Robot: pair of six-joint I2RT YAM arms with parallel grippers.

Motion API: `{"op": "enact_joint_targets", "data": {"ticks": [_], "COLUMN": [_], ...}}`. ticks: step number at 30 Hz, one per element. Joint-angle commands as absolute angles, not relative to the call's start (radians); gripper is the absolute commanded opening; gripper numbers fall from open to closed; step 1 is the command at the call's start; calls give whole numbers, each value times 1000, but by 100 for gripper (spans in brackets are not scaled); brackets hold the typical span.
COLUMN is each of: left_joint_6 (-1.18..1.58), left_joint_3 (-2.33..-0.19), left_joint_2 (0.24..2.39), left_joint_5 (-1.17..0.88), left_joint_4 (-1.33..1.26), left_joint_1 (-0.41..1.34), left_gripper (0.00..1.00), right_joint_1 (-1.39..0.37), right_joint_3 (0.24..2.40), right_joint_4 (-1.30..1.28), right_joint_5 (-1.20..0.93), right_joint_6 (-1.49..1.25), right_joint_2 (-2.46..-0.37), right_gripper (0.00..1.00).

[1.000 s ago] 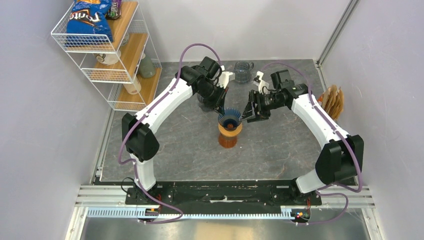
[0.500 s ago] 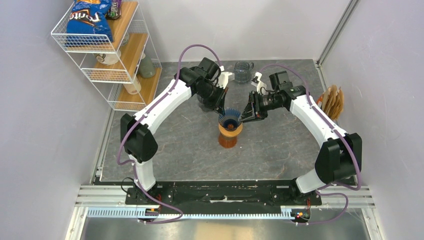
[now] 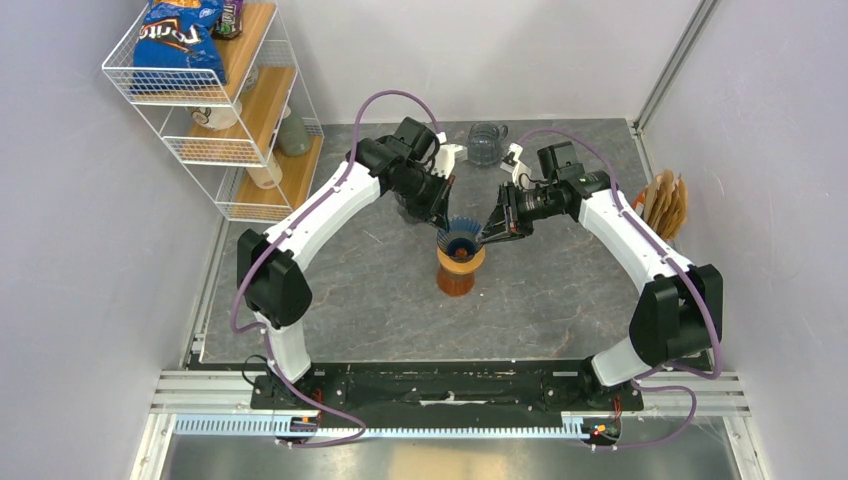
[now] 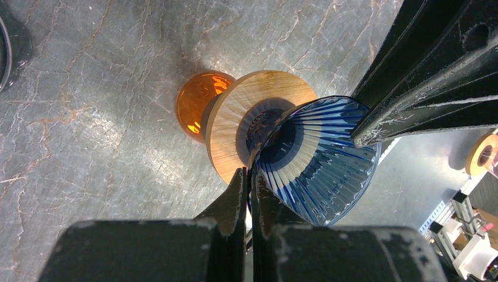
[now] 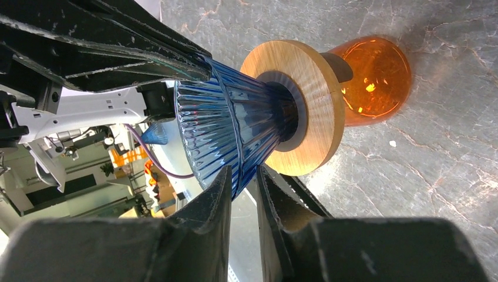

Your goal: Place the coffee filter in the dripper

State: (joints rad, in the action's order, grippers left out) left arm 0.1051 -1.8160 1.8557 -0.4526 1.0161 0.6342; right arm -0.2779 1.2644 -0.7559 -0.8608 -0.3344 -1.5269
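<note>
A blue ribbed glass dripper (image 3: 461, 237) sits in a wooden collar (image 4: 235, 117) on an orange glass carafe (image 3: 458, 275) at mid-table. My left gripper (image 3: 441, 222) comes from the back left and is shut on the dripper's (image 4: 317, 158) rim, seen edge-on in the left wrist view (image 4: 248, 171). My right gripper (image 3: 487, 232) reaches in from the right. Its fingers straddle the opposite rim of the dripper (image 5: 229, 123) with a narrow gap left, so this gripper (image 5: 244, 170) is open. Brown paper coffee filters (image 3: 665, 203) stand in a holder at the right wall.
A glass pitcher (image 3: 486, 143) stands at the back, behind the two grippers. A white wire shelf (image 3: 215, 110) with a chips bag and cups fills the back left. Grey walls close in on both sides of the stone-patterned tabletop (image 3: 560, 300).
My right gripper has slid left onto the dripper's rim and its jaws have narrowed around it. The left gripper has kept its grip and place.
</note>
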Motion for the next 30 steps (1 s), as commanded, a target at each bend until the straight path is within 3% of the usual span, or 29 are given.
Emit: {"op": "enact_joint_targets", "data": {"ticks": [1,11,30], "left_joint_6": [116,111,122], "left_joint_3": [-1738,-1725,-1667], "left_joint_2": [1878,1887,1878], "left_joint_5": [-413,-413,-422], "left_joint_4": [1017,996,964], "left_joint_1": [644,644,644], "left_gripper": [2,2,2], "right_joint_1": [-284,-284,-287], "right_joint_3": [1247,1249,1233], "right_joint_4": [-747,-746,-738], "right_joint_5": [-759,-732,-696], "right_joint_6": [-313,-298,-246], "right_joint_2": [-1565,-1594,-1633], "right_gripper": [24,17,15]}}
